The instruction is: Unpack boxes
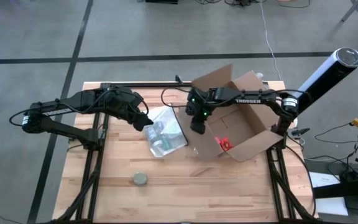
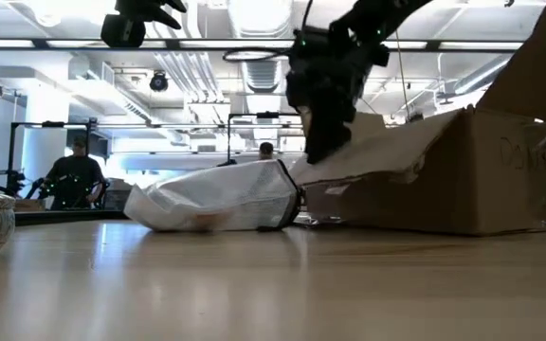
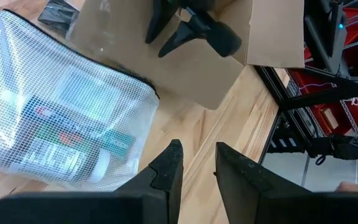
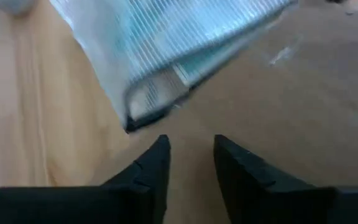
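High view: the cardboard box [image 1: 241,118] lies open right of centre on the counter [image 1: 185,186], its mouth facing up, one flap folded out toward the zip pouch [image 1: 165,138] at centre. My right tool [image 1: 197,126] hangs at the box's left edge, fingers slightly parted, pinching nothing. My left tool [image 1: 146,122] sits at the pouch's upper-left edge, narrowly parted, empty.

Around the pale wooden table [image 1: 179,186] the floor [image 1: 36,37] is grey concrete crossed by dark lines, and beyond it the room opens into a bright workshop with white ceiling ducts [image 2: 197,66], strip lights and two people [image 2: 74,175] at distant benches.
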